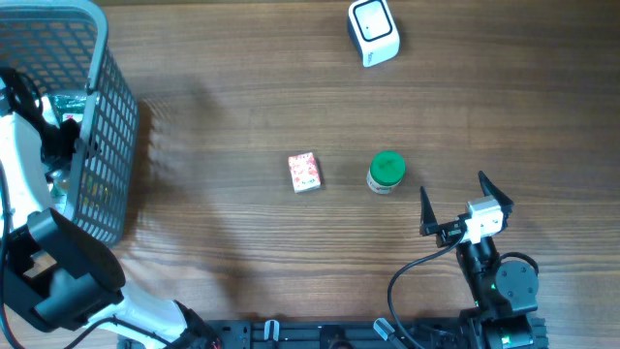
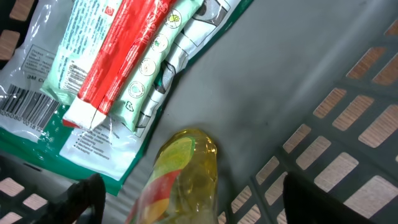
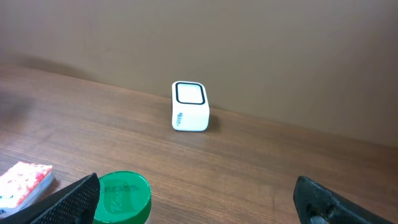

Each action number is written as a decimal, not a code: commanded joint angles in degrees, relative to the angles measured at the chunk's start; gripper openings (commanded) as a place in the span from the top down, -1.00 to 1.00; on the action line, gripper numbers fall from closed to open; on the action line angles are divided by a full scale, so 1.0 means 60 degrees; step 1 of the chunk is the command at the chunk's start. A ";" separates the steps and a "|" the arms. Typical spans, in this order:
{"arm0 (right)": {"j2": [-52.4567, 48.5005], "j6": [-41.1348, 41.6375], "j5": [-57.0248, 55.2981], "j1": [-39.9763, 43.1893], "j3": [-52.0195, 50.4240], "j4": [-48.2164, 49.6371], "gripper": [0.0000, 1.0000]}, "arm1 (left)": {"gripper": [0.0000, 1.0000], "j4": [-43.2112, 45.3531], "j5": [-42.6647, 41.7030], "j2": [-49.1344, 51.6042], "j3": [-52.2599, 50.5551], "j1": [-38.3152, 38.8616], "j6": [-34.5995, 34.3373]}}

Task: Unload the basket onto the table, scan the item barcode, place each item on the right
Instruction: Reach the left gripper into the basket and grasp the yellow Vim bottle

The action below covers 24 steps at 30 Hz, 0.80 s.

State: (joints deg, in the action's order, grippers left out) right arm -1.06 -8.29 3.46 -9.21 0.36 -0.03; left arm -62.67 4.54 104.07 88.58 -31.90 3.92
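My left gripper is down inside the basket, fingers set wide with nothing clamped. The yellow bottle lies right between them, its long axis running away from the wrist and across the closing line, so I judge a squeeze would catch its sides. A heap of packets lies just past the bottle's far end, while my right gripper hangs wide and empty over the table, nearer the scanner but well apart from the basket.
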 commanded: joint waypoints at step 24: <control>0.0025 -0.0117 0.0149 0.0047 -0.0011 0.0026 -0.99 | -0.96 -0.0696 -0.0616 -0.0685 -0.0066 -0.0554 0.3217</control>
State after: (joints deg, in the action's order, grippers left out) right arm -1.06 -8.29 3.46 -9.21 0.36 -0.03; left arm -65.54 3.44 101.16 88.53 -33.87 18.31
